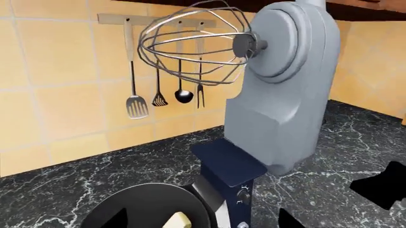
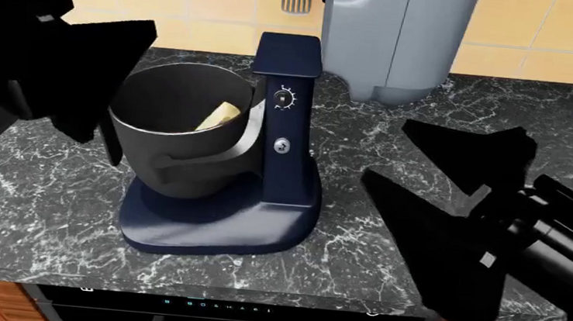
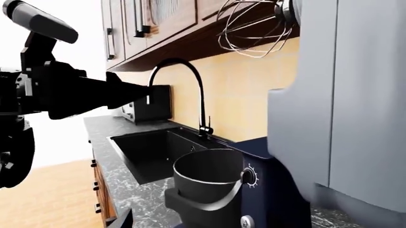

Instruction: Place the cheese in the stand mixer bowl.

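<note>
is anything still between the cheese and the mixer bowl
Nothing visible stands between them: the cheese already lies inside the stand mixer bowl, leaning against its inner wall. The raised whisk hangs well above, not over the opening.

The cheese is pale yellow. The stand mixer bowl is dark grey, and its stand mixer's base is navy blue. The mixer's tall raised head is light grey. The counter is black with white marble veins. The wall tiles are warm yellow. Both arms look flat black.
</note>
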